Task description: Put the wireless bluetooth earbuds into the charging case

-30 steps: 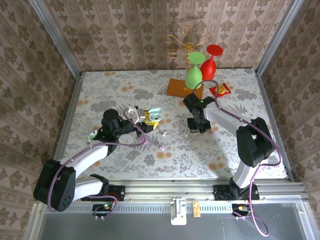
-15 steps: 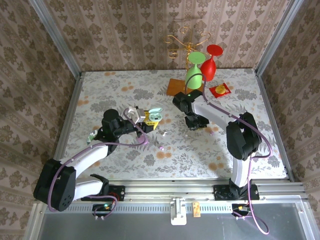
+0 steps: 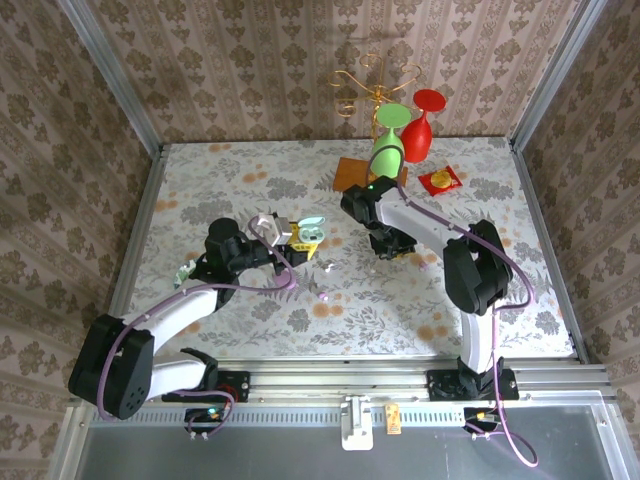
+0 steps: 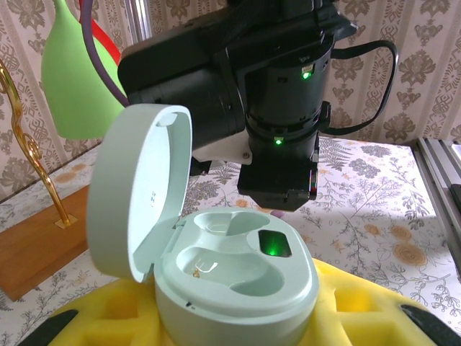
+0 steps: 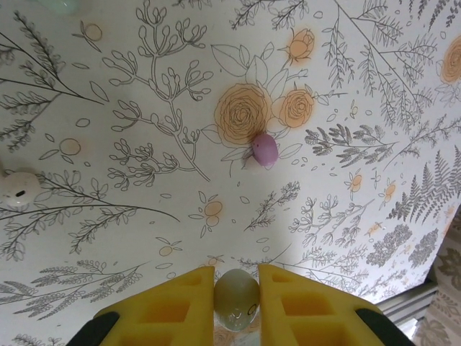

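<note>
The mint-green charging case (image 4: 238, 274) stands open, lid tipped back to the left, both wells bare and a green light glowing. My left gripper (image 4: 238, 328) is shut on it, its yellow pads (image 4: 108, 317) on either side of the base. In the top view the case (image 3: 311, 231) sits left of centre. My right gripper (image 5: 237, 288) is shut on a pale whitish earbud (image 5: 236, 299) just above the table. A purple earbud (image 5: 264, 149) and a white one (image 5: 18, 187) lie loose on the cloth. The right gripper's black body (image 4: 281, 173) hangs close behind the case.
At the back hang a green glass (image 3: 388, 150) and a red glass (image 3: 421, 125), upside down, from a gold wire rack (image 3: 375, 80) with a wooden base. A red and yellow packet (image 3: 440, 180) lies to their right. Wallpapered walls enclose the flowered table (image 3: 240, 180).
The right arm has swung left, bringing its gripper and the earbud nearer the case. The left arm and the case have stayed put.
</note>
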